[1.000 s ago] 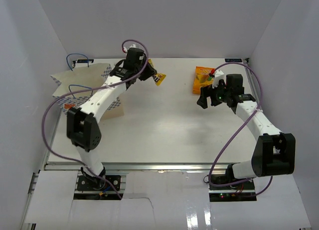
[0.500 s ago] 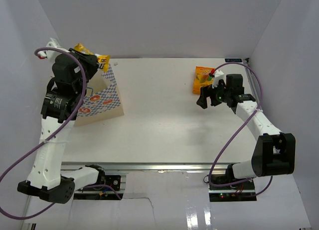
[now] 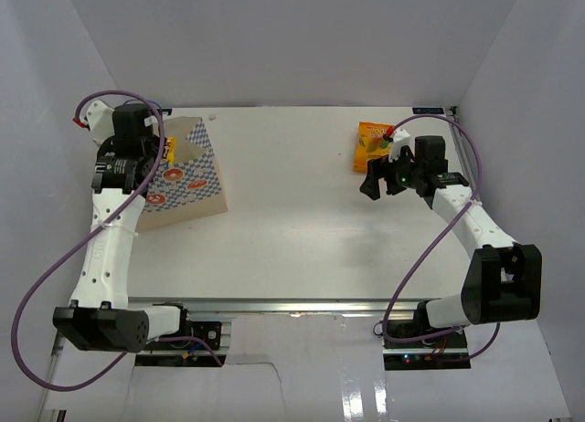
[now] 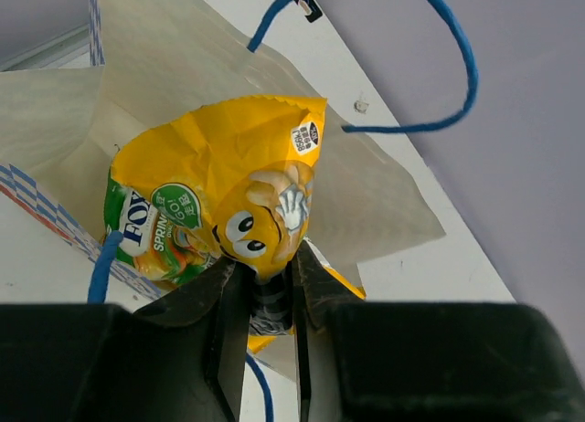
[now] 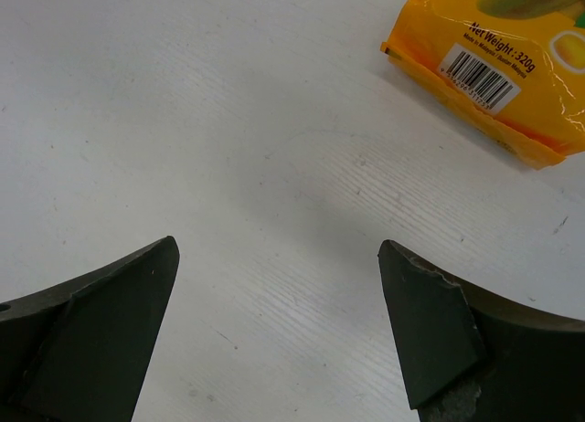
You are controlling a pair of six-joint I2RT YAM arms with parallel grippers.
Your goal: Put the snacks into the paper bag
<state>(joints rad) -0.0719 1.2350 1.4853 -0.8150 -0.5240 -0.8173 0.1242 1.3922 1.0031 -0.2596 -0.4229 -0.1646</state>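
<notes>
My left gripper (image 3: 164,153) is shut on a small yellow candy packet (image 4: 239,189) and holds it in the open mouth of the paper bag (image 3: 187,180). The bag's tan inside (image 4: 174,66) and a blue cord handle (image 4: 448,84) show in the left wrist view. A green-yellow pouch (image 4: 146,226) lies inside the bag under the packet. The orange pouch (image 3: 373,144) lies on the table at the back right; it also shows in the right wrist view (image 5: 512,57). My right gripper (image 3: 371,183) is open and empty just in front of it, fingers wide apart (image 5: 277,248). The purple bar is out of view.
The paper bag stands at the far left near the white side wall. White walls close in the table (image 3: 302,230) at the back and on both sides. Purple cables hang from both arms.
My left arm swung left from the middle back of the table to the bag, carrying the yellow packet, and lowered it into the bag's mouth. The right arm has not moved.
</notes>
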